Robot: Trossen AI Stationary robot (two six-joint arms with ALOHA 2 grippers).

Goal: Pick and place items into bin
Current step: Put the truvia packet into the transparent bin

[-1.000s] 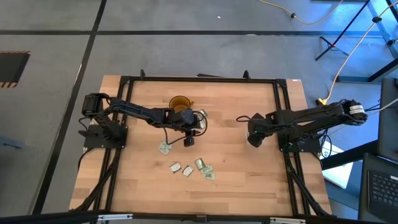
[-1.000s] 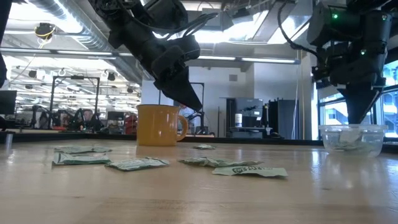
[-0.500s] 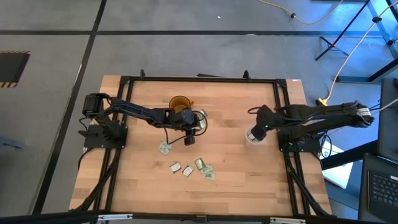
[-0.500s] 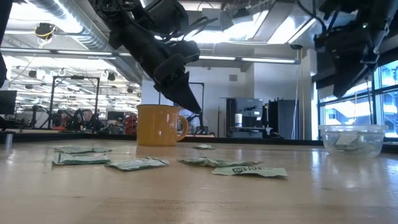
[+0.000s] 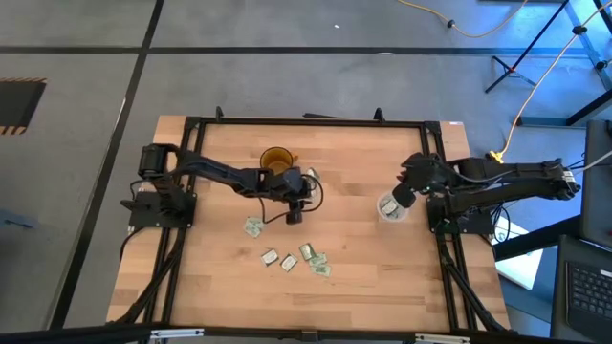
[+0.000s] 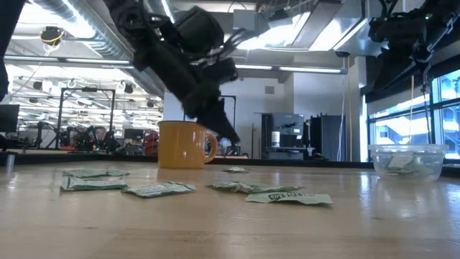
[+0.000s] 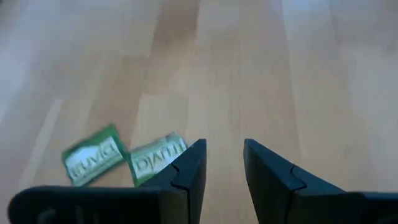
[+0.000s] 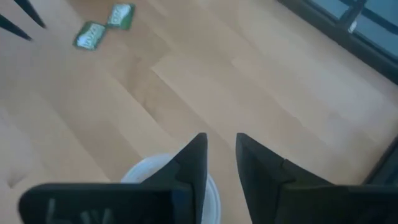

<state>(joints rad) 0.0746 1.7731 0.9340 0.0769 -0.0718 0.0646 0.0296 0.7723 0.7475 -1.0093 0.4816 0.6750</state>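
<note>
Left tool (image 7: 222,163), released and empty, hangs above pale green and white wrapped packets (image 7: 123,158) to pick one; right tool (image 8: 221,158), also released, waits above the clear round plastic bin (image 5: 391,207).

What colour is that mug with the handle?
The mug is amber-yellow; the low view shows it best.
</note>
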